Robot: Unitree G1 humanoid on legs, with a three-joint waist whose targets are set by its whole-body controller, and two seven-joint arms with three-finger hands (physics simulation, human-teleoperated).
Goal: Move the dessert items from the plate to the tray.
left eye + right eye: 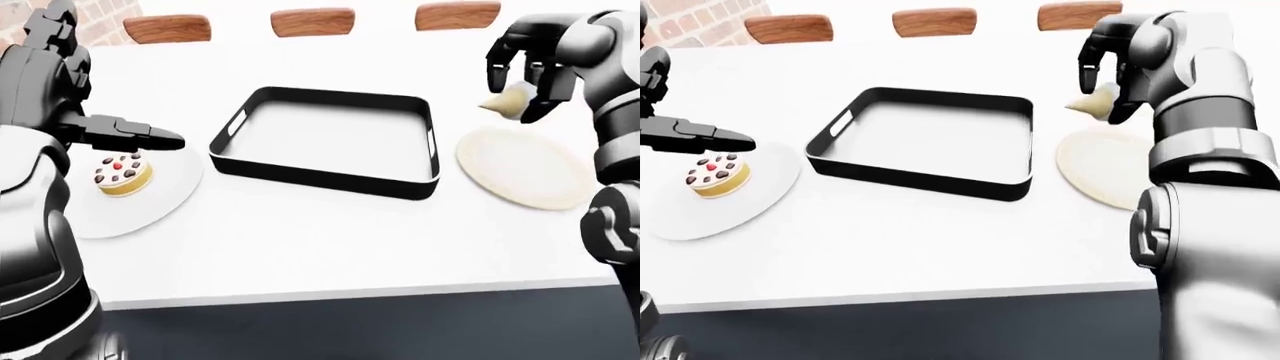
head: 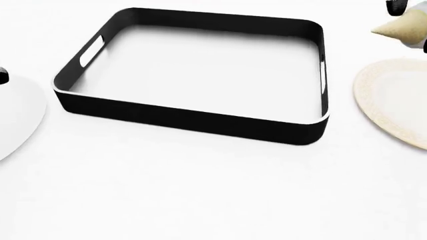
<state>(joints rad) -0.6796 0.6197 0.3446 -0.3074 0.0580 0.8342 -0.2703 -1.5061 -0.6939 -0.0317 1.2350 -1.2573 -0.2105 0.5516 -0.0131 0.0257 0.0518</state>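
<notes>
A cone-shaped pastry (image 1: 508,100) sits in the closed fingers of the right robot hand (image 1: 525,71), lifted clear above the cream plate (image 1: 527,168), which lies on the white table (image 1: 330,225) just right of the black tray (image 1: 326,142) in the left-eye view. The tray has a cut-out handle at each end. To the tray's left rests a white plate (image 1: 150,202) carrying a small round cake (image 1: 122,174) with dark dots and red berries on a white top. The left robot hand (image 1: 135,134) hovers over that plate's upper edge, fingers stretched out toward the tray and gripping nothing. Three wooden chair backs (image 1: 312,21) line the table's top edge.
</notes>
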